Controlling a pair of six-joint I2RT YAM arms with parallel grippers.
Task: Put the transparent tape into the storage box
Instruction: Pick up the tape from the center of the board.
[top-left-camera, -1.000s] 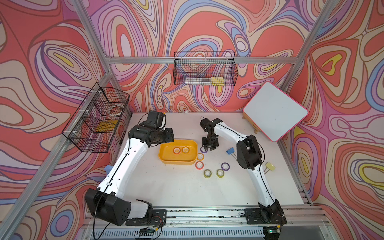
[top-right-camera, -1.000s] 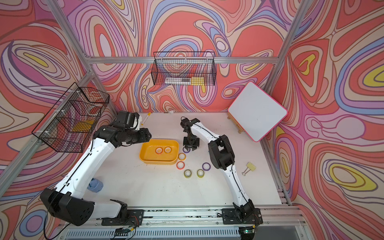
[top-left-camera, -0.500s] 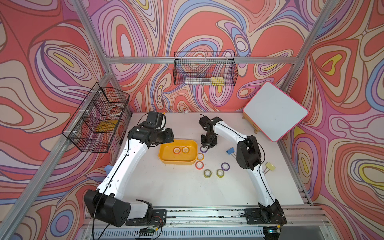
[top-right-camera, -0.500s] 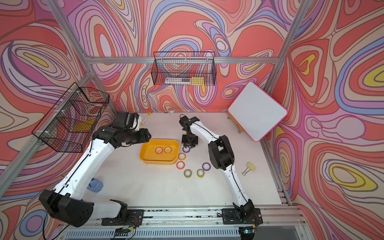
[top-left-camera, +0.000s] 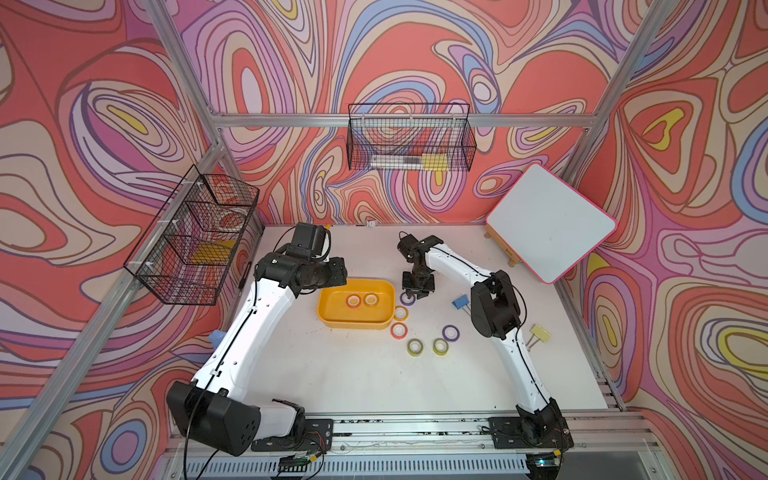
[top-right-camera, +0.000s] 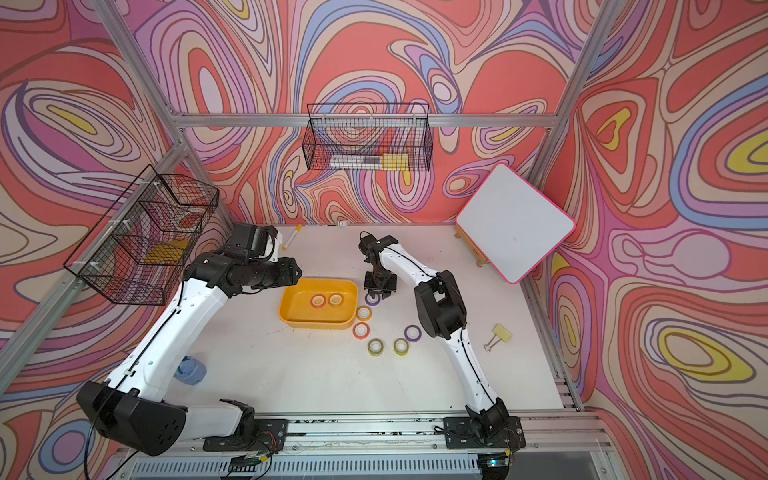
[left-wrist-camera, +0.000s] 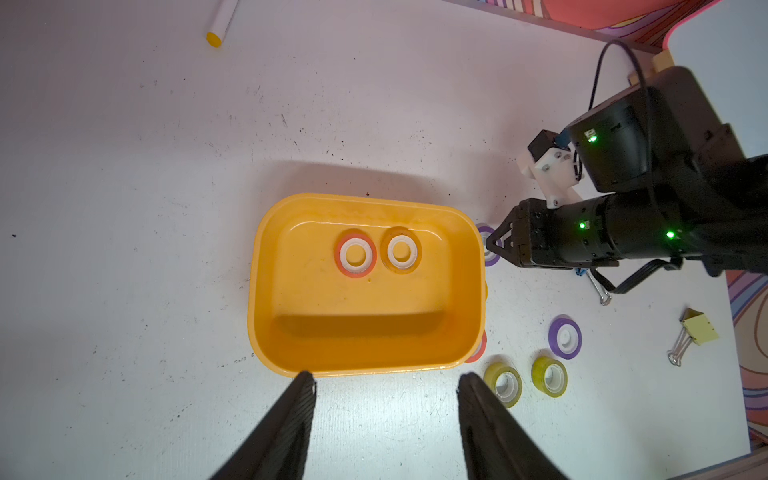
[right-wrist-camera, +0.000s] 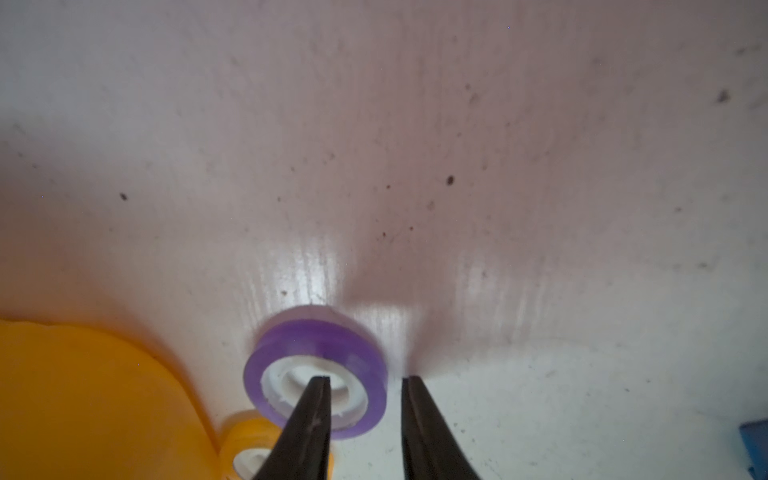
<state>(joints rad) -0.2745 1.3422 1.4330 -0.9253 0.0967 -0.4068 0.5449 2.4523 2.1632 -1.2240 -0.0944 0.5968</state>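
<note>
The right gripper (right-wrist-camera: 365, 380) pointed down at the table just off the storage box's (top-left-camera: 353, 325) short wall on the right arm's side. Its fingers stood a narrow way apart astride a purple tape roll (right-wrist-camera: 316, 345). One tip sat in the white core and the other outside the rim. Whether they pressed the roll's wall could not be told. That roll lay near the box's far corner, close to the wall but apart from it.

The left gripper (left-wrist-camera: 386, 378) hung spread wide and empty, by the box's far corner on the left arm's side.

Inside the box two rolls lay flat side by side toward the far wall: a red-orange roll (left-wrist-camera: 355, 254) and an amber roll (left-wrist-camera: 401, 250).

Outside, along the short wall nearest the right gripper, a yellow roll (top-left-camera: 400, 312) lay just beside the box. A second red-orange roll (top-left-camera: 398, 330) lay by the box's near corner. Farther from that corner lay two olive-yellow rolls (top-left-camera: 414, 347) (top-left-camera: 440, 346) and a second purple roll (top-left-camera: 451, 332). A blue binder clip (top-left-camera: 460, 302) lay beyond the right gripper from the box, and a yellow binder clip (top-left-camera: 540, 332) lay well apart from it.
</note>
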